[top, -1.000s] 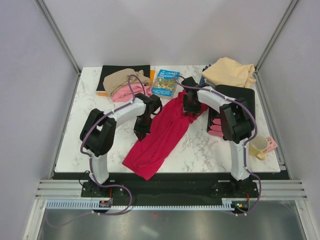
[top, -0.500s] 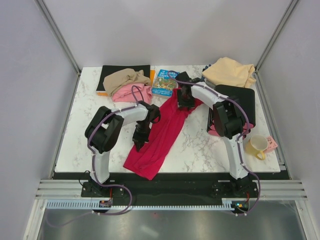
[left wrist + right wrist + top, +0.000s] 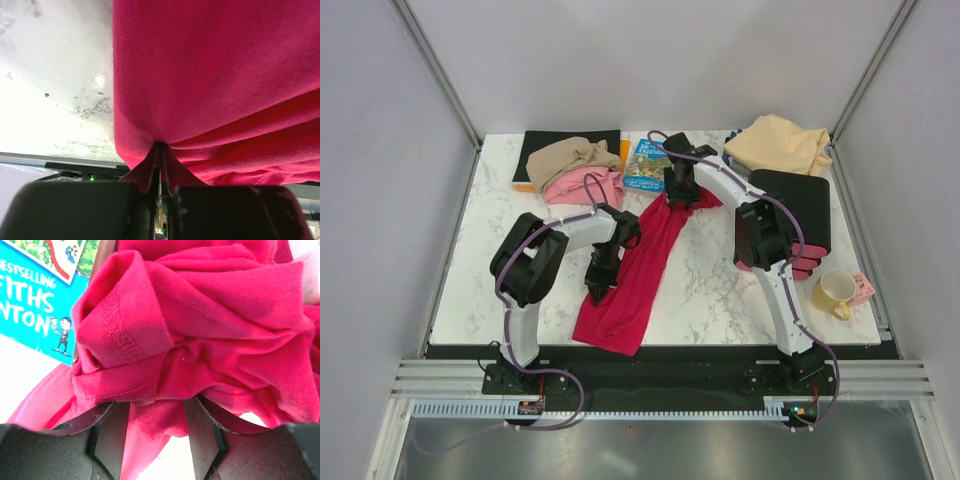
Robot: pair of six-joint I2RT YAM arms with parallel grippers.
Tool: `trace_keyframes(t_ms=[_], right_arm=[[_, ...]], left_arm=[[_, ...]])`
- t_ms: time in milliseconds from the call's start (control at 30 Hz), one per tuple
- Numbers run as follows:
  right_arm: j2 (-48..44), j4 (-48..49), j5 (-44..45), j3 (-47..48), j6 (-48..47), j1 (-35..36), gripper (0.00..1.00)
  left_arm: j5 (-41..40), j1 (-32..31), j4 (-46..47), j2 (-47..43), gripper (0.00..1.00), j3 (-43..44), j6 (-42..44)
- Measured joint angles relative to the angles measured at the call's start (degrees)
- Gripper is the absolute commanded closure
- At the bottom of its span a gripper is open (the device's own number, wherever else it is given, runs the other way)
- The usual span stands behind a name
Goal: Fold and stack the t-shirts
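Two grippers on one crimson t-shirt (image 3: 632, 275), per top cam. L gripper (image 3: 596, 292) pinched shut on shirt's left edge, close to its near end. R gripper (image 3: 678, 196) clamped on bunched far end. Cloth strung in a long strip btwn the two, w/ near end spread on table (image 3: 720, 290), closer to the arm bases than L gripper. Blue book (image 3: 646, 166) just beside R gripper, on its left. Pink t-shirt (image 3: 582, 187) and tan t-shirt (image 3: 570, 155) beyond L gripper, heaped together, the tan one partly on black mat (image 3: 545, 140). Peach-cream t-shirt (image 3: 778, 143) off to the right of R gripper, at far corner. Mug (image 3: 837, 290) well apart, near-right of R gripper.

L wrist cam: L gripper (image 3: 160, 150) fully closed, thin fold of crimson t-shirt (image 3: 215, 75) nipped at the tips. Rest of cloth fanning out ahead and rightward, filling most of frame. Bare marble table (image 3: 55, 75) left of gripper.

R wrist cam: R gripper (image 3: 155, 410) w/ fingers (image 3: 111, 432) standing apart, thick wad of crimson t-shirt (image 3: 210, 325) gripped btwn them. Hem stitching showing on a fold ahead-left. Blue book (image 3: 45, 300) further ahead-left, its edge hidden behind cloth.
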Motion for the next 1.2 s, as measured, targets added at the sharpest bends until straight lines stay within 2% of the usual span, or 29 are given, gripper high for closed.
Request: trace_keyframes(t_ms=[133, 400, 567, 800, 933, 1200], right_arm=[[-0.9, 0.8, -0.9, -1.7, 0.5, -0.5, 0.47], [-12.9, 5.8, 0.4, -22.3, 2.1, -1.4, 0.46], [-16.7, 5.5, 1.8, -28.1, 2.8, -1.6, 0.46], [-18.0, 2.7, 2.9, -28.5, 3.0, -1.6, 0.42], [-20.3, 0.5, 3.2, -27.5, 2.9, -1.6, 0.41], [-28.0, -0.8, 3.0, -21.2, 2.0, -1.6, 0.39]], left_arm=[[0.0, 0.0, 0.0, 0.0, 0.98, 0.0, 0.0], [0.0, -0.1, -2.1, 2.1, 0.98, 2.3, 0.3], [0.6, -0.3, -3.1, 3.6, 0.98, 4.6, 0.7], [0.8, -0.5, -1.9, 3.8, 0.98, 6.5, 1.0], [0.3, -0.5, -1.6, 3.8, 0.85, 6.9, 1.0], [-3.0, -0.5, -2.1, 3.5, 0.83, 11.0, 0.4]])
